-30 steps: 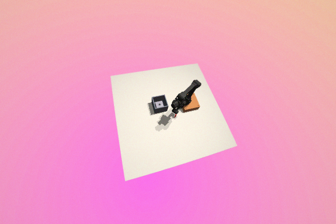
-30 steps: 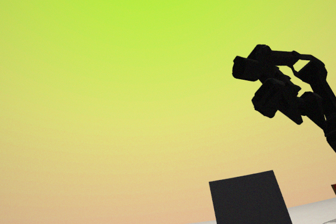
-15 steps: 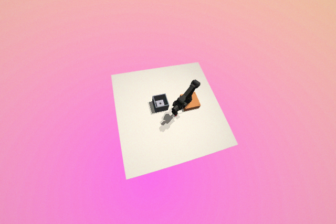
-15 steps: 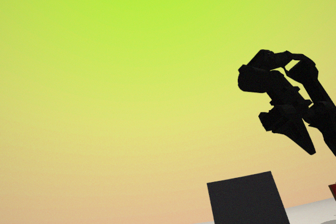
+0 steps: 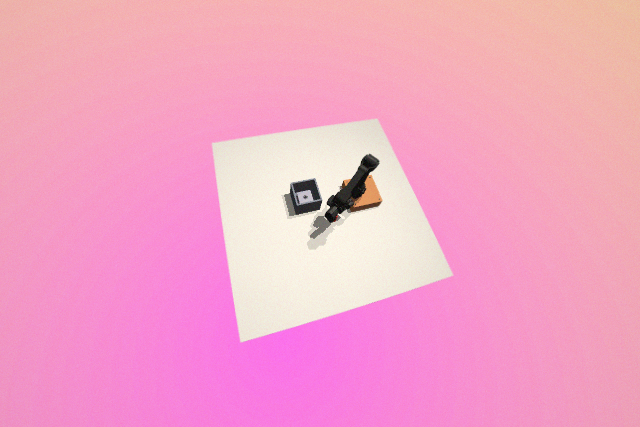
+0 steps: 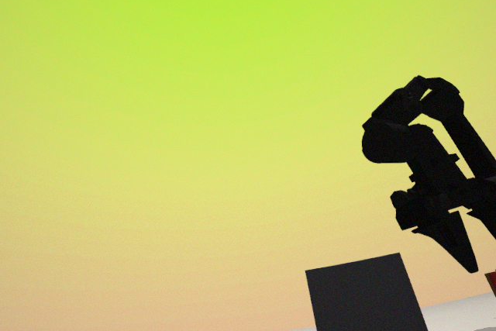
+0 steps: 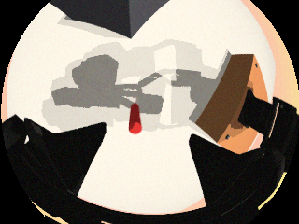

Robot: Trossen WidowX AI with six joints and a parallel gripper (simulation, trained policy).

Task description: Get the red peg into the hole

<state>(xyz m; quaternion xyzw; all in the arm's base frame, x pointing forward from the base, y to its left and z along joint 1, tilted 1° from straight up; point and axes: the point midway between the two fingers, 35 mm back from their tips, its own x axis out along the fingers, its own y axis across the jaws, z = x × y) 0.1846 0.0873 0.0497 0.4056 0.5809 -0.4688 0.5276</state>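
Note:
The red peg (image 7: pixel 135 120) appears to stand upright on the white table, its bright end towards the wrist camera; only a bit of red shows beside the arm in the top view. My gripper (image 7: pixel 149 133) is open and empty, pointing down above the peg. In the wrist view the peg lies between the fingertips' directions, nearer the left finger. The dark open box (image 5: pixel 309 207) (image 6: pixel 360 295) (image 7: pixel 123 16) stands apart from the gripper. The light plate (image 5: pixel 300 200) with its dark hole shows at the bottom of the box.
An orange block (image 5: pixel 369 197) (image 7: pixel 260 79) stands beneath the arm, to the right of the peg in the wrist view. The white table (image 5: pixel 258 267) carries the arm's shadow around the peg. A dark red and brown shape is cut off at the right edge of the exterior view.

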